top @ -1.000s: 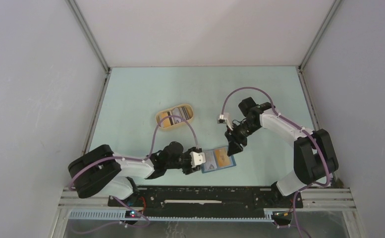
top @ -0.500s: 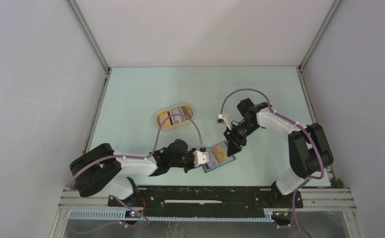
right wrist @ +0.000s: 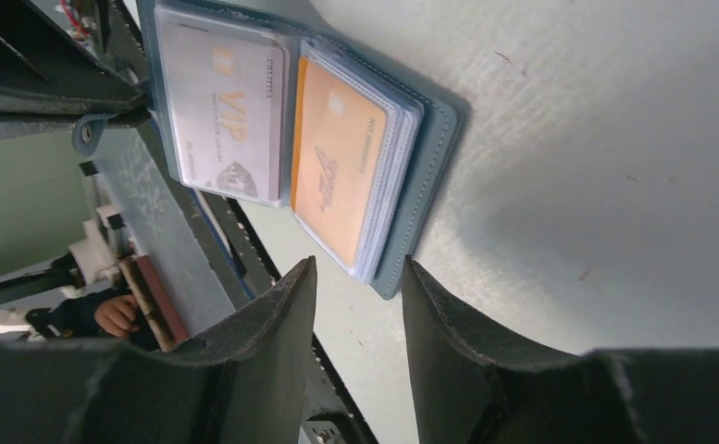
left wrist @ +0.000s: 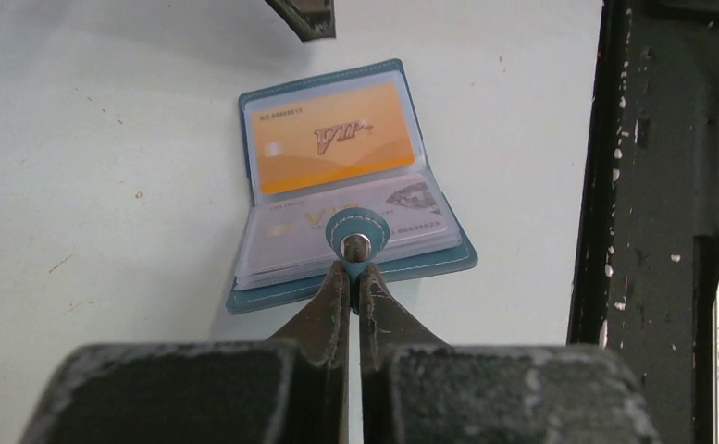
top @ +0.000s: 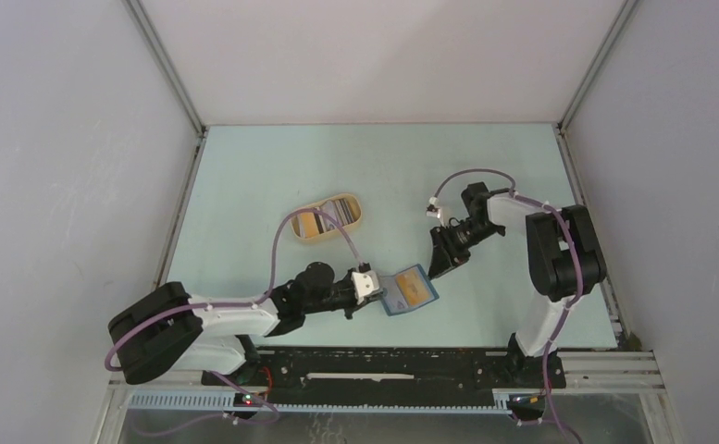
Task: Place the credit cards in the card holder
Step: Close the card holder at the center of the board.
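Left claw [left wrist: 353,276], open before, now pinches holder's [left wrist: 272,298] tab [left wrist: 356,231]; right claw [right wrist: 357,270], half open and empty, drew back

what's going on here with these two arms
The left gripper is pinched shut on the snap tab of the card holder, which lies open with an orange card and a grey card in its sleeves. The right gripper hangs open and empty close beside it. More cards sit in the tan tray.
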Robot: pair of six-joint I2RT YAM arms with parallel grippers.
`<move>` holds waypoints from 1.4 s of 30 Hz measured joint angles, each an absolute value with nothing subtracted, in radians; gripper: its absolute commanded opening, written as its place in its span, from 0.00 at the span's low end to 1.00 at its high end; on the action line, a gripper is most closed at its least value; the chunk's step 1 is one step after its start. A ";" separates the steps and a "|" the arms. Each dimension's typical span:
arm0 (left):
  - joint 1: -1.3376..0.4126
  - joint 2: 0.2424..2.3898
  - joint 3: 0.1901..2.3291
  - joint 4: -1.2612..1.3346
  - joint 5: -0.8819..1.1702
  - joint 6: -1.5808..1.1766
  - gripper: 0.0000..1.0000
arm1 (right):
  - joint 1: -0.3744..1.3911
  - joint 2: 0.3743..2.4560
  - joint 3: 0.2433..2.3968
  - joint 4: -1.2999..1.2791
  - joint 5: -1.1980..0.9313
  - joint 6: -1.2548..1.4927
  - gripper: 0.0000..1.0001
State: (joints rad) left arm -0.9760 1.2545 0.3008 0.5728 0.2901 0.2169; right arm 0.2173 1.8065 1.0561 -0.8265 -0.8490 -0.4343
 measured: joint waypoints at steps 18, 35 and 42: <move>-0.973 1.462 0.594 0.589 0.273 0.024 0.00 | 0.213 1.930 1.058 -0.796 -0.920 -0.299 0.41; -0.913 1.855 0.915 0.502 0.329 -0.240 0.26 | -0.003 1.769 1.062 -0.726 -0.857 -0.228 0.39; -0.857 1.961 0.987 0.421 0.319 -0.427 0.55 | -0.058 1.555 1.071 -0.815 -1.031 -0.448 0.39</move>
